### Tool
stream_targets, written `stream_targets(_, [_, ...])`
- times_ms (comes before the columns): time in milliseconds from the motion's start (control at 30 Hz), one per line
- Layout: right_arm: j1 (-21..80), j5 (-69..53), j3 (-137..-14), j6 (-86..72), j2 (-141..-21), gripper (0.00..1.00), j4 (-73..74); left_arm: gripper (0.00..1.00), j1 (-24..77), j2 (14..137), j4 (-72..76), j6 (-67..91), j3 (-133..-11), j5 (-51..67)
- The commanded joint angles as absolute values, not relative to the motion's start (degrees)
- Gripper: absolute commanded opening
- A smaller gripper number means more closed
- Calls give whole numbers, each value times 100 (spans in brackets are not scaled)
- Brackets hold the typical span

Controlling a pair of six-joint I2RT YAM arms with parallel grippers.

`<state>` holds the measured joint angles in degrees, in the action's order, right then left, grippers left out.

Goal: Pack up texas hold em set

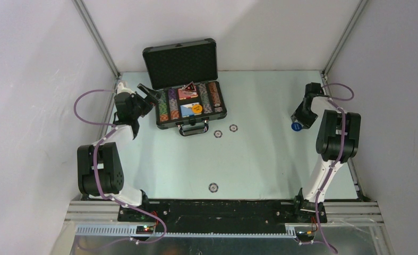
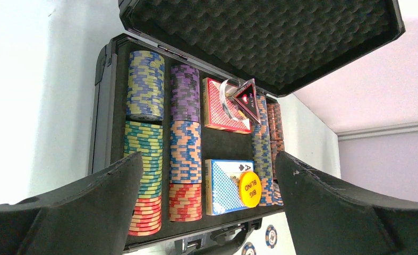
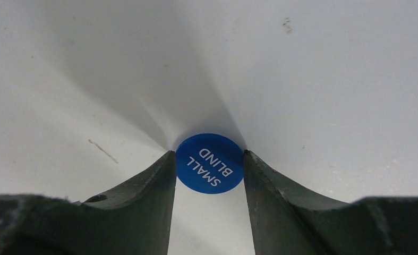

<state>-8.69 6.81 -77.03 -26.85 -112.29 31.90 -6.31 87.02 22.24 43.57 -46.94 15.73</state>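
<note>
Right hand (image 3: 209,159) pinches the small blind button (image 3: 209,163) by its edges, right of frame; open briefcase (image 1: 180,66) sits well left, beside the released left hand (image 1: 149,93).

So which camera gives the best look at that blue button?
The right wrist view: the blue SMALL BLIND button fills the centre, lettering readable, between the fingertips of the right gripper. The top external view shows it only as a tiny blue dot at that gripper's tip. The left wrist view does not show it.
</note>
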Motion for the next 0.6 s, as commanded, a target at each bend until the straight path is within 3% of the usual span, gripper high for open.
stream_targets(0, [-668, 456, -7748, -2595, -11449, 50, 3401, 98, -648, 8733, 2475, 4395, -4764, 1670])
stream_targets(233, [-108, 288, -7743, -2478, -11570, 46, 3388, 98, -648, 8736, 2473, 4395, -4766, 1668])
stream_targets(367, [428, 848, -7921, -2430, -11571, 45, 3682, 98, -643, 8725, 2470, 4386, -4766, 1674])
stream_targets(467, [708, 919, -8063, -2275, -11502, 59, 3888, 98, -653, 8733, 2475, 4393, -4772, 1670])
stream_targets(567, [893, 863, -8121, -2185, -11458, 52, 3985, 98, -650, 8721, 2472, 4390, -4757, 1673])
